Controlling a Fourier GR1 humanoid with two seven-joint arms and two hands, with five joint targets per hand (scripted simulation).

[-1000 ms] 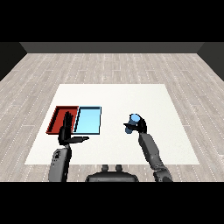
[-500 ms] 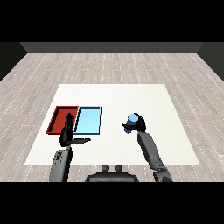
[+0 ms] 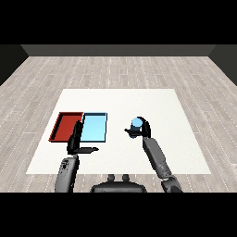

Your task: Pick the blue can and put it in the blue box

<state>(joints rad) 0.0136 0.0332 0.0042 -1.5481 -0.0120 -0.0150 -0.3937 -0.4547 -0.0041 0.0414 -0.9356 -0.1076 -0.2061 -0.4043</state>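
Nearest to you, the two grey forearms come in from the lower corners of the head view. Your left hand (image 3: 76, 141) is at the left, with its fingers straight and pointing away from you and its thumb stretched out to the right; it holds nothing. You see it in front of the near edges of the two trays, where its fingertips overlap the place at which the trays meet, but you cannot tell if it touches them. A little further, at the right of the middle, your right hand (image 3: 141, 129) is curled around the blue can (image 3: 136, 123), so this hand is closed on the can. The can stands upright in the hand, and its light blue top shows above the fingers. It is well apart from the trays, to their right, over the white surface (image 3: 120, 99); you cannot tell if it is lifted or resting on it. The red tray (image 3: 65, 126) and the light blue tray (image 3: 95, 127) lie side by side and touching, the red one at the left. Both trays show only their flat floors. Beyond the surface there is a wooden floor (image 3: 115, 69) reaching to the dark background.
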